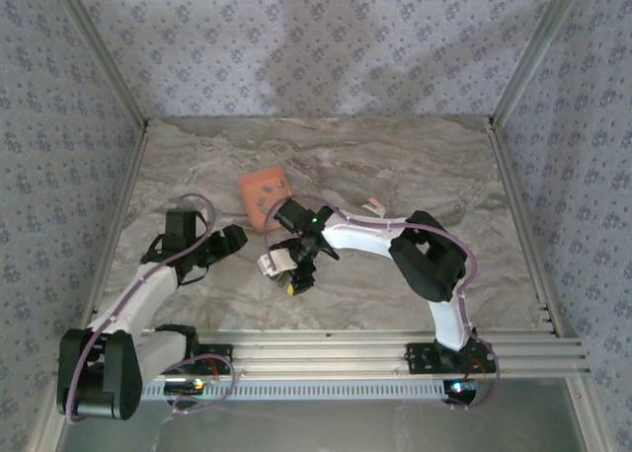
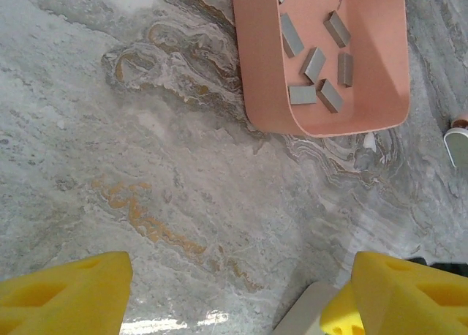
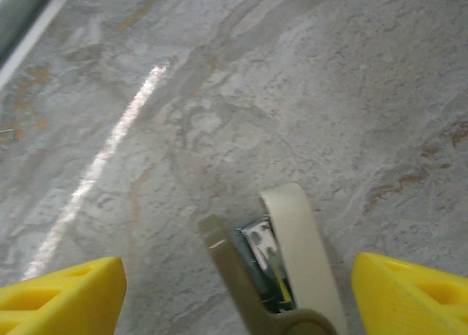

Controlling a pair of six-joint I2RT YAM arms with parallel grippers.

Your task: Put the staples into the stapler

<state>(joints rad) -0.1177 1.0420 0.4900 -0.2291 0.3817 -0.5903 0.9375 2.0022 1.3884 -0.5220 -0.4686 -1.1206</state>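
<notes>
While your left fingers [image 1: 233,239] and right fingers [image 1: 294,286] both stand wide and empty, the stapler [image 1: 271,263] lies open on the bench [image 1: 415,166].

From above, the right fingers hover just over the stapler, with the tray [image 1: 259,188] beyond both pairs. At the left wrist, the staples [image 2: 316,63] lie in the tray ahead and rightward of your fingers, well apart. At the right wrist, the stapler sits between the fingers, long axis pointing away from them. The left arm looks better placed for the staples.

staples [image 2: 316,64] in tray [image 2: 259,72], stapler [image 3: 292,232] before tray
</notes>
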